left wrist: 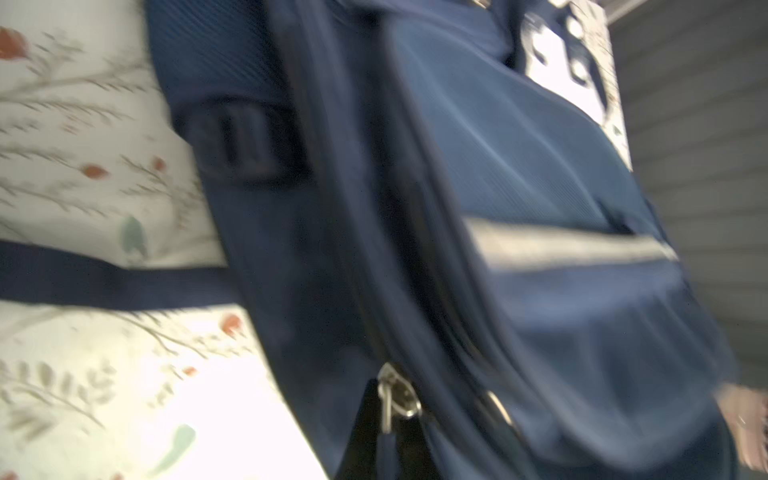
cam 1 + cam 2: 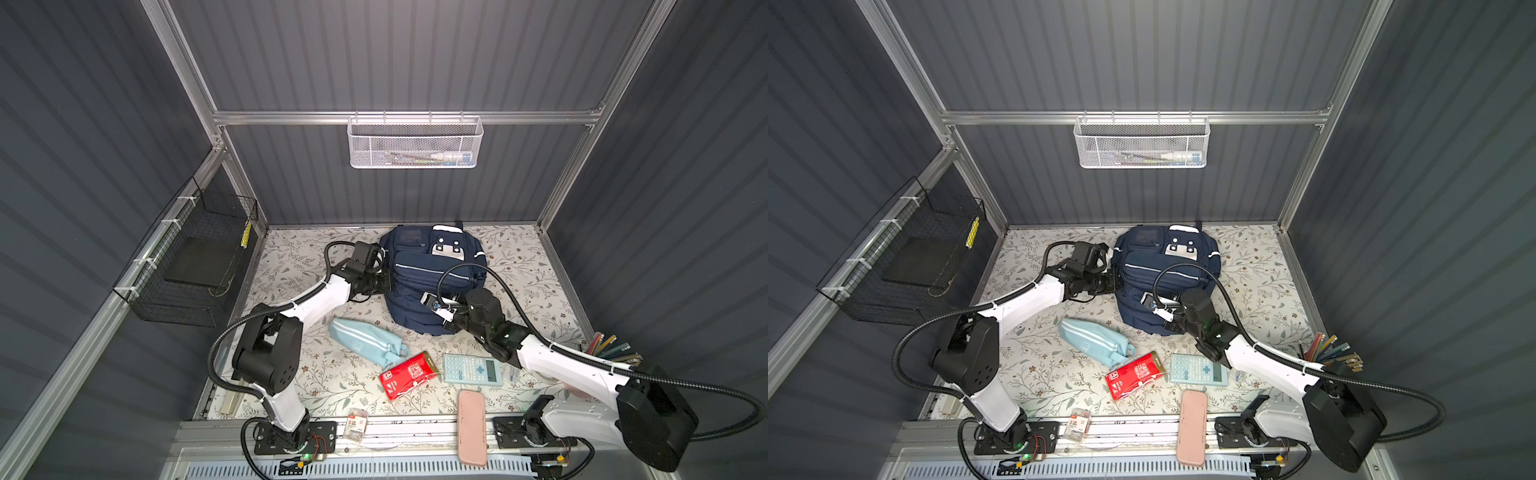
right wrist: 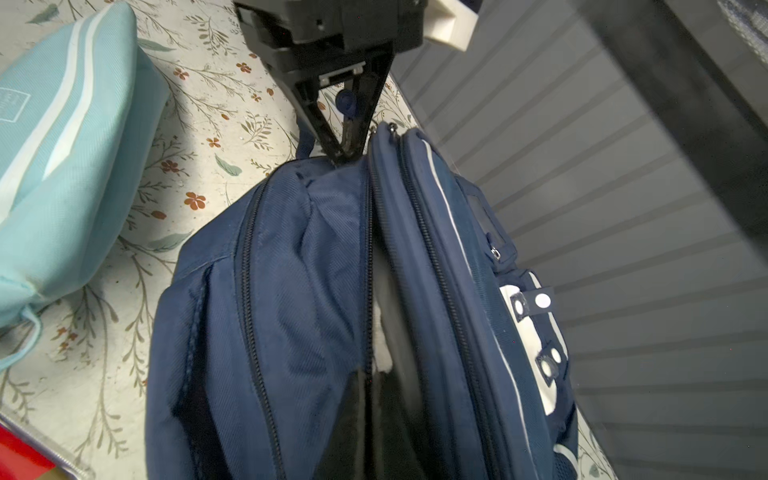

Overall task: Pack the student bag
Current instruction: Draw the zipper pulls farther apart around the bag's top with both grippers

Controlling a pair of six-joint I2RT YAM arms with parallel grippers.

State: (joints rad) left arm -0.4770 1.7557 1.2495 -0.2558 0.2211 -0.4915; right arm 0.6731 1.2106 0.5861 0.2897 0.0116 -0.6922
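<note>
Blue student bag (image 2: 415, 266): your left gripper (image 3: 347, 153) is at its left edge; your right gripper (image 2: 428, 301) pinches its zippered edge.

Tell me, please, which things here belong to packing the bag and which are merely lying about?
Belonging to the job: backpack; right gripper, pinching its edge; left gripper at its side; probably for packing: blue pouch, calculator, pink case, red packet.
Lying about: white basket; black basket; small packet on the front rail.
</note>
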